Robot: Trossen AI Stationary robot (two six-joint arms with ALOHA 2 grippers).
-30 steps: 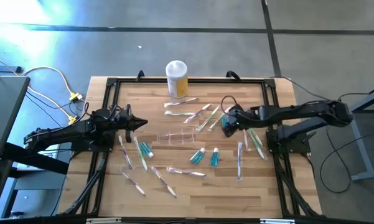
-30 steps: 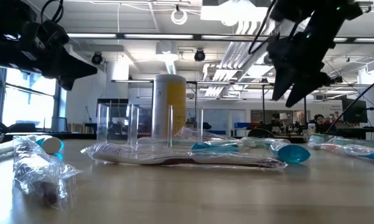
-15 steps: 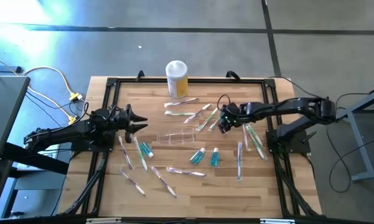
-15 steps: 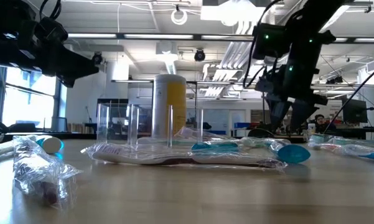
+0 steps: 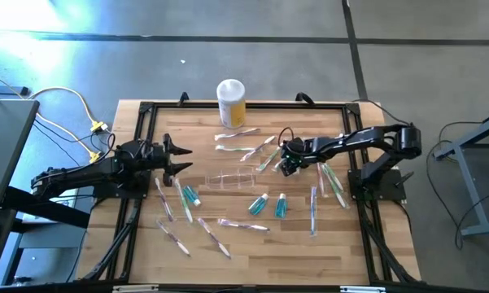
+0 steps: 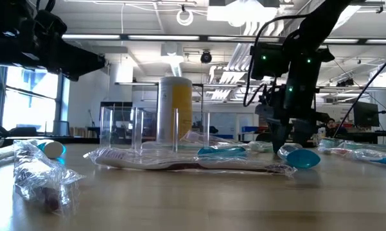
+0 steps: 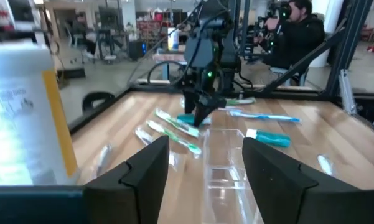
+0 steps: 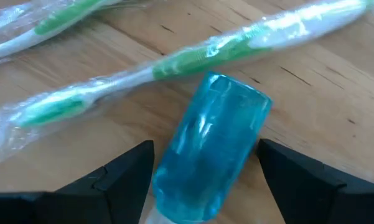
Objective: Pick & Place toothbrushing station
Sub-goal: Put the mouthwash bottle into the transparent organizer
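The toothbrushing station [image 5: 230,179] is a clear, colourless container standing on the wood in mid-table; it also shows in the left wrist view [image 7: 227,168]. My left gripper [image 5: 181,155] hovers level to its left, open, pointing toward it, with nothing between its fingers [image 7: 143,168]. My right gripper [image 5: 286,165] points steeply down to the right of the station, open. Its fingers stand on either side of a small see-through blue tube [image 8: 211,149] that lies on the wood beside green wrapped toothbrushes [image 8: 193,59]. The fingers are close to the tube, with no touch showing.
A white-lidded yellow jar [image 5: 231,102] stands at the far edge. Several wrapped toothbrushes [image 5: 244,150] and teal tubes [image 5: 259,204] lie scattered around the station. A black frame [image 5: 244,106] borders the table. A person [image 7: 299,31] sits beyond the table.
My left gripper has opened where it hovers. My right gripper has come down and toward the table's left, staying open, until its fingers straddle the blue tube. The station and the other things have not moved.
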